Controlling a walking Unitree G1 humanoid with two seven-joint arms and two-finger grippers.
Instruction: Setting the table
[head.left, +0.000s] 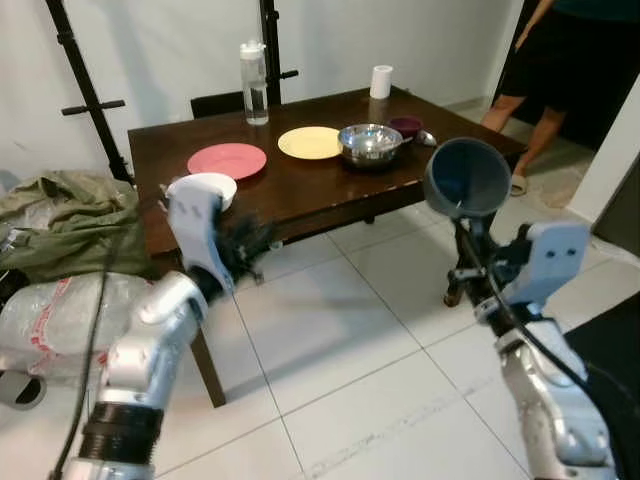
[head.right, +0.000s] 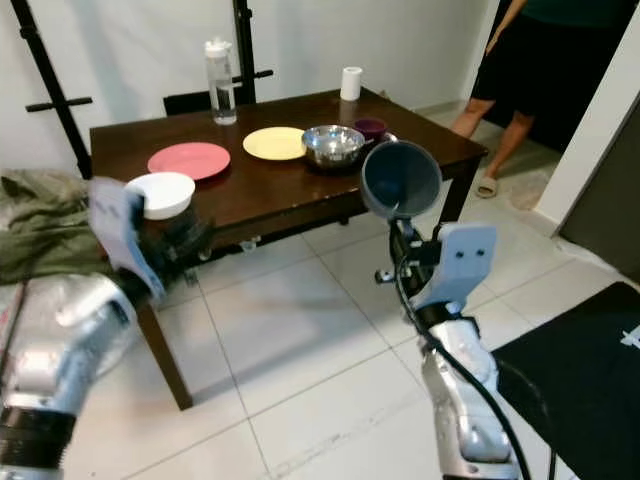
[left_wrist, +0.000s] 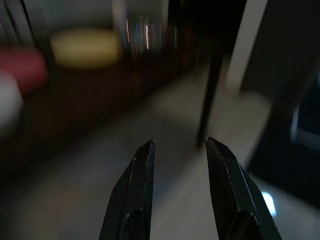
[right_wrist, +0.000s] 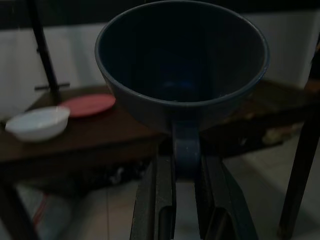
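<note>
Tiled room w/ white wall; a dark wooden table (head.left: 300, 190) stands ahead, already carrying a red plate (head.left: 227, 160), yellow plate (head.left: 309, 142), steel bowl (head.left: 370, 143), white bowl (head.left: 203, 188) near the front edge, a small purple bowl (head.left: 406, 125), water bottle (head.left: 254, 83) and paper roll (head.left: 381, 81). A person stands in the doorway at far right.

The right gripper (right_wrist: 186, 165) is clenched on the handle of a dark blue cup (head.left: 467, 177), held in the air short of the table's right corner, mouth tipped toward the camera. Looks like glazed ceramic: stiff, fairly heavy for its size, slick, breakable. Handle pinch is narrow, so the cup could swing; prob. best set down slowly, base flat.

The left gripper (left_wrist: 177, 150) hangs beside the table's front edge near the white bowl, fingers parted, holding nothing.
</note>
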